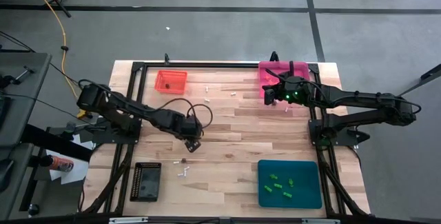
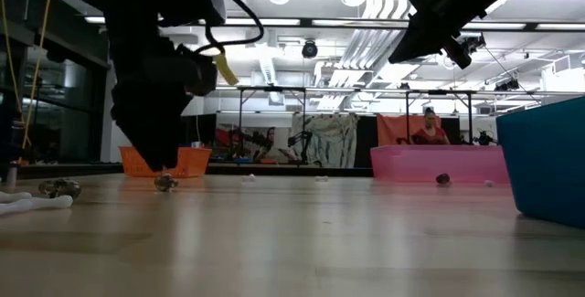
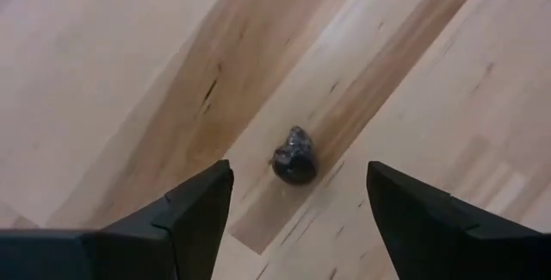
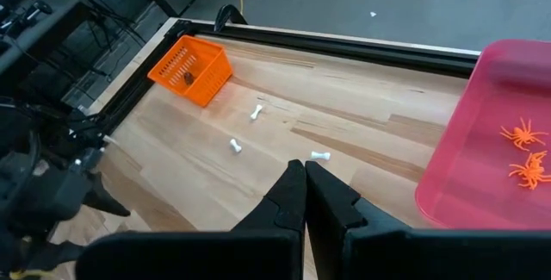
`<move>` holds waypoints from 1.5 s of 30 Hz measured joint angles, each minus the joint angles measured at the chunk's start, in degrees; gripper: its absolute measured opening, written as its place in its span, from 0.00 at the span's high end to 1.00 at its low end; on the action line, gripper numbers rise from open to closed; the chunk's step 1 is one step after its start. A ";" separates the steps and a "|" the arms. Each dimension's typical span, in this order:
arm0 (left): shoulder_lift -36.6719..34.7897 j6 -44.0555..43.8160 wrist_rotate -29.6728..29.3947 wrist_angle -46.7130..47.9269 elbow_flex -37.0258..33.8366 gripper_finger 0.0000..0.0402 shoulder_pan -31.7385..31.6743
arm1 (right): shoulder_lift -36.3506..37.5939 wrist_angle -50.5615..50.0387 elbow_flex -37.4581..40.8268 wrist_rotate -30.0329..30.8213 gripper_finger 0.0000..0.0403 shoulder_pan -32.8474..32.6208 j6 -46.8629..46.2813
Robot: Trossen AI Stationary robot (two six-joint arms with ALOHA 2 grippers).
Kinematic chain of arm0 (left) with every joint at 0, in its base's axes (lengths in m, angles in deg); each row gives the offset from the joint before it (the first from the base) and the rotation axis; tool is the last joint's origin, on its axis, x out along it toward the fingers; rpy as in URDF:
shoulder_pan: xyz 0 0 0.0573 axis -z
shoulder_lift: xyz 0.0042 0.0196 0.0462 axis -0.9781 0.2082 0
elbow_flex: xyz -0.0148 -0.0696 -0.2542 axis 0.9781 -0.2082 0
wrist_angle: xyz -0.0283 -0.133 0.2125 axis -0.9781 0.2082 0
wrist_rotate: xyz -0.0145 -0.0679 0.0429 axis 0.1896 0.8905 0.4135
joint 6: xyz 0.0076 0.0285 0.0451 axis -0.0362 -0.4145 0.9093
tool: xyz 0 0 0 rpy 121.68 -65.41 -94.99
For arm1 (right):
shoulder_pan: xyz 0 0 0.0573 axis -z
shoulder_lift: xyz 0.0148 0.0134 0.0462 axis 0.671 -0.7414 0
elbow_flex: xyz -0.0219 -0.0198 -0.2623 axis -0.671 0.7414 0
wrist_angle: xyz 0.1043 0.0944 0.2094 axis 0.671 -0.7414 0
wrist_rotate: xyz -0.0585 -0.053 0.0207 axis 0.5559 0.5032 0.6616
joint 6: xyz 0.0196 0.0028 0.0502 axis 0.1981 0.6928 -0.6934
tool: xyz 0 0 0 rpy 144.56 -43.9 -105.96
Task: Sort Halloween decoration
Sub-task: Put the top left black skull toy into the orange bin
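While the high view puts our left gripper (image 1: pixel 192 141) mid-table, the right gripper (image 1: pixel 270 96) waits pinched empty by the pink tray (image 1: pixel 269 72). On the left wrist view, our fingers (image 3: pixel 194 215) stand wide, holding nothing, with the dark brown trinket (image 3: pixel 294 156) on the table (image 3: pixel 103 73), centred just ahead, long axis roughly along our approach.

A small dark brown, lumpy, glossy trinket (image 3: pixel 295 157) lies loose on the wooden tabletop's middle. Tiny white bone-shaped pieces (image 4: pixel 235 146) lie scattered toward the far edge, more near the front edge (image 1: pixel 183 172). Bright green trinkets (image 1: pixel 279 185) sit in the teal tray at the front right corner; orange spider shapes (image 4: pixel 522 133) lie in the pink tray.
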 joint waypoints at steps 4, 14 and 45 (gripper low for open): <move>2.85 -0.83 -1.43 -0.94 -0.01 0.37 0.51 | 0.00 -0.01 0.00 -0.01 1.00 0.00 -0.13; 7.16 -0.86 -3.04 -2.50 0.30 0.37 0.57 | 0.00 -0.18 0.00 -0.02 1.00 0.00 -1.31; 7.45 -2.82 -1.31 -3.42 0.09 0.88 0.49 | 0.00 -0.40 0.00 0.49 1.00 0.02 -1.30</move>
